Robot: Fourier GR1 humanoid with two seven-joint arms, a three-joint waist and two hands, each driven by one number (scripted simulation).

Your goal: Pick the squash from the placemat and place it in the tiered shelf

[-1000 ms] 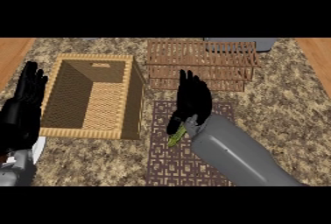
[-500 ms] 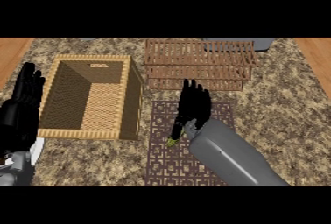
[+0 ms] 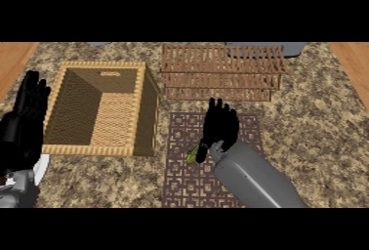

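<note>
So the black right hand (image 3: pixel 220 126) is seen lying over the squash, fingers pointing away from the robot and looking mostly straight. Whether anything is actually curled round the squash can't be told, since the palm hides most of it. Only a small yellow-green end of the squash (image 3: pixel 193 155) is seen, poking out at the hand's near left side, right by the wrist. It's still down on the dark brown patterned placemat (image 3: pixel 186 180), which is spread under the hand and back toward the robot.

Just ahead of the fingertips, the slatted brown wooden tiered shelf (image 3: pixel 220 73) is found, near but not touching. Off to the hand's left, just beside the placemat, an open woven wicker basket (image 3: pixel 101 110) is sitting on the speckled stone counter (image 3: pixel 317 122). The black left hand (image 3: pixel 25 119) is resting open, fingers up, well to the left past the basket.

On handling: the squash is probably stiff, smooth-skinned and fairly light, so it's likely a bit slippery and could roll. It's best taken round the middle of its body, not by the narrow end that's sticking out.
</note>
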